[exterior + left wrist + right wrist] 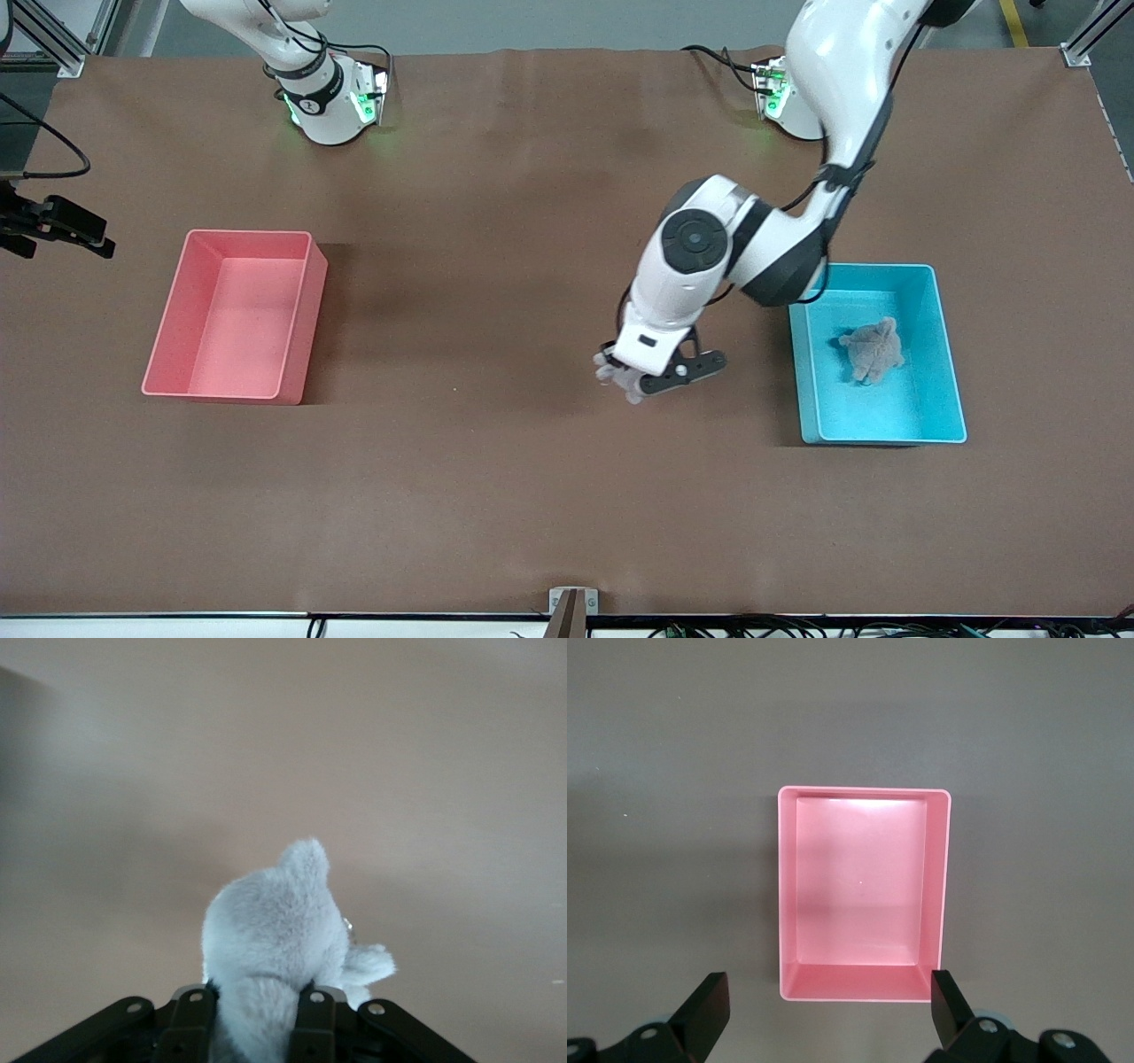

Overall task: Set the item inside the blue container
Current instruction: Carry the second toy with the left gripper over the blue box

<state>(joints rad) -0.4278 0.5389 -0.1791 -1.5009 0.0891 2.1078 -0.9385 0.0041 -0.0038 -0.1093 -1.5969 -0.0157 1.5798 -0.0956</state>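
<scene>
A pale grey-blue plush toy (275,921) sits between the fingers of my left gripper (257,1019), which is shut on it. In the front view this gripper (625,383) is well above the middle of the table, beside the blue container (950,354) on the side toward the right arm's end. Only a bit of the plush (609,370) shows under the hand there. The light blue container holds a brownish-grey plush (873,350). My right gripper (828,1005) waits open, high above the pink bin (864,895), with nothing between its fingers.
The pink bin (235,315) stands toward the right arm's end of the table, with nothing inside. Brown table cover lies between the two bins. The left arm's elbow (780,257) hangs over the blue container's corner nearest the robot bases.
</scene>
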